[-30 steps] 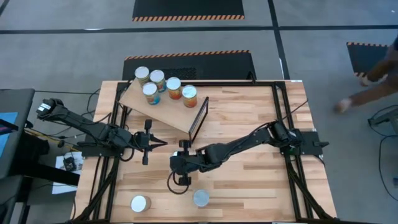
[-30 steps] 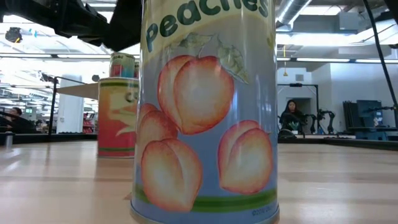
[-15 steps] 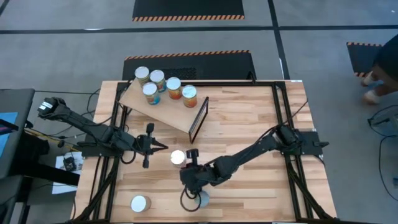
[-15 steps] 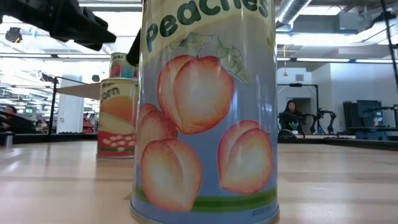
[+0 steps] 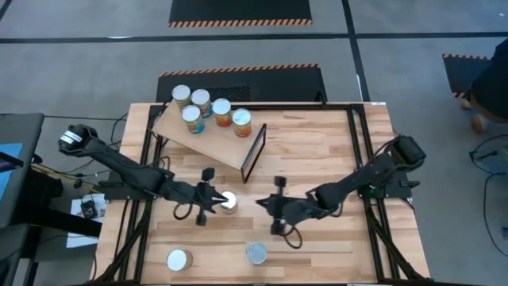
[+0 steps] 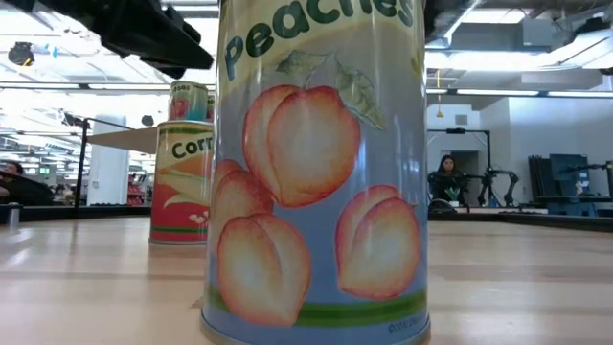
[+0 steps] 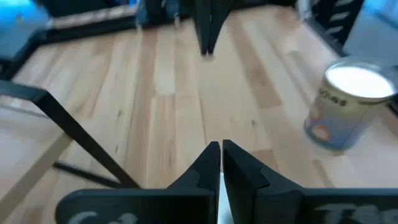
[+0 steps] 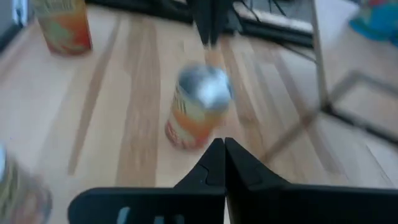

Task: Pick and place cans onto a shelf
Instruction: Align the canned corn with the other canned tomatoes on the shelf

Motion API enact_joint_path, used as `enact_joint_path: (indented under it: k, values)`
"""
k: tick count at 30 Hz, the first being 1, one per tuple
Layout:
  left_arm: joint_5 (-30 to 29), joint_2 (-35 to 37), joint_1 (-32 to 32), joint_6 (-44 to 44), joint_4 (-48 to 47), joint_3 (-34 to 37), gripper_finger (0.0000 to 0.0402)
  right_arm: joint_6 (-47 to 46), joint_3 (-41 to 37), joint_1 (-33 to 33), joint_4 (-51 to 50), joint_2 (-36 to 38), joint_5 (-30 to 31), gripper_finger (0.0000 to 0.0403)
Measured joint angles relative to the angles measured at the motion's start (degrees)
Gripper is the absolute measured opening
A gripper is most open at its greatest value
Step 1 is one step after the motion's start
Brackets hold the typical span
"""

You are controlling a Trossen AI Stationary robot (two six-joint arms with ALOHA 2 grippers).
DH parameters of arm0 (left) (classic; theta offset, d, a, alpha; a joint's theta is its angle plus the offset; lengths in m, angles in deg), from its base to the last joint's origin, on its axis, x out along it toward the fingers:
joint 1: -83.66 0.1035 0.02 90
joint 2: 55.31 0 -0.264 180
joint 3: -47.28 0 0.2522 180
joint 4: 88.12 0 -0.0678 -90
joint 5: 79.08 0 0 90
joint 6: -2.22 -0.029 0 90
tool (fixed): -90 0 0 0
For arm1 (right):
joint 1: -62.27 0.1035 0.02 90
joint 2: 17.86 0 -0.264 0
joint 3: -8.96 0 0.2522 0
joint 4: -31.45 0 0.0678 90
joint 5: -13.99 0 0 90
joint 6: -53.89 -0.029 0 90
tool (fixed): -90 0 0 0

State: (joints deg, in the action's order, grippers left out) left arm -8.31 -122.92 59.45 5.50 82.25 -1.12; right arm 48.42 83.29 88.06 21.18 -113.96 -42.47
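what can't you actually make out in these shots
- Low view: the peaches can fills the middle and hides most of the table behind it; the corn can is half covered.
- Low view: the shelf and its cans are almost wholly hidden.
- Right wrist view: the label of the orange can is blurred, unreadable.
- High view: can labels are too small to read, e.g. the grey-lidded can.

Five cans (image 5: 210, 109) stand on the shelf (image 5: 208, 137); three stand on the table (image 5: 317, 159).
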Motion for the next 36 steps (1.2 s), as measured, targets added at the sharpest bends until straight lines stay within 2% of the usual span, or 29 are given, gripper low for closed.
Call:
enact_joint_path:
  k: [5,12,18,26,36]
  values:
    - [-7.4,-7.8,-1.6,6.0,-9.6,-7.5,0.0033,-5.7,-7.0,2.8,0.2,5.4,6.2,0.0009]
    - [-7.9,-16.6,-2.9,13.4,-24.1,-16.5,0.0069,-8.7,-9.5,5.8,0.2,5.9,11.1,0.0011]
    - [-6.9,-21.4,-3.1,16.2,-27.8,-21.0,0.0085,-8.7,-9.5,6.5,0.6,4.9,11.9,0.0012]
    - [-7.6,-23.2,-3.3,16.5,-31.4,-23.3,0.0086,-8.6,-9.5,6.5,1.1,4.9,11.8,0.0011]
    - [-7.6,-19.2,-3.5,15.4,-34.8,-23.9,0.0086,-8.2,-9.5,6.5,1.5,4.9,11.8,0.0012]
